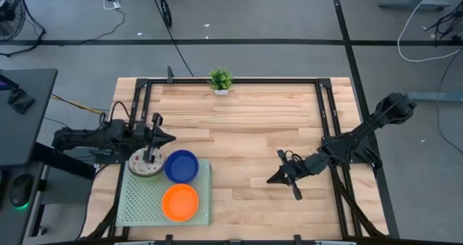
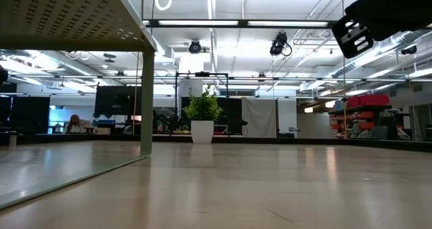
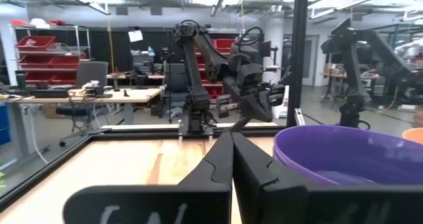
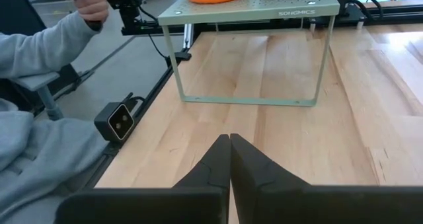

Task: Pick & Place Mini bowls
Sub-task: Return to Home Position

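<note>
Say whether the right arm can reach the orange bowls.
Likely yes: bare table separates the right gripper from the shelf, the orange bowls lie uncovered, and the left gripper is over the speckled bowls.

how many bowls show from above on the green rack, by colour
orange bowl: 1
blue bowl: 1
white speckled bowl: 1
total: 3 showing on the green rack. Any bowls stacked beneath these cannot be counted from above.
</note>
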### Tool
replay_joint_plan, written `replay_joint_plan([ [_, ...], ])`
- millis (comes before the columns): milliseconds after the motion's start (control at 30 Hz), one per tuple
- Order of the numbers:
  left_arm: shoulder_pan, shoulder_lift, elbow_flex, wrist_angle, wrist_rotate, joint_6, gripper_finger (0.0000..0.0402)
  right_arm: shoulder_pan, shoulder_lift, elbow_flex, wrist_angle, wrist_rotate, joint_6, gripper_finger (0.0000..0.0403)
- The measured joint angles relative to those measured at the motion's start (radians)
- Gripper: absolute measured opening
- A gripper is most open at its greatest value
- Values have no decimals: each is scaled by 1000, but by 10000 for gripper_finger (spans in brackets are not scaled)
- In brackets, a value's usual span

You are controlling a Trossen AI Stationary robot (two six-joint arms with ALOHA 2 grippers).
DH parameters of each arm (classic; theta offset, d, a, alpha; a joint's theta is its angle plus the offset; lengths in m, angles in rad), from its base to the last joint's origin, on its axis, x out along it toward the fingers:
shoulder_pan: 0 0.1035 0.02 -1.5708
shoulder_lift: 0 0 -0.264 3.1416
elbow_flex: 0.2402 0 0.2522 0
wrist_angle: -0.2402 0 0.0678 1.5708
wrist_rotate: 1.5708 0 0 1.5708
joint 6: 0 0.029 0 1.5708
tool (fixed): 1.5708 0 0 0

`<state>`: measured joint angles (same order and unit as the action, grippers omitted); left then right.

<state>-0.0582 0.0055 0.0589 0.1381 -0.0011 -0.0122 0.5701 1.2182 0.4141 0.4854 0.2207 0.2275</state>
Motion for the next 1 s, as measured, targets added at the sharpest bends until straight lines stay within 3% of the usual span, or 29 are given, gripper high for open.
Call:
replay_joint_plan([
  [667,-8,0,0,15,79,-61,2,0,0,0,-9,0,0,9],
  [1000,-131,0,0,15,-25,-50,2,0,0,0,-9,0,0,9],
])
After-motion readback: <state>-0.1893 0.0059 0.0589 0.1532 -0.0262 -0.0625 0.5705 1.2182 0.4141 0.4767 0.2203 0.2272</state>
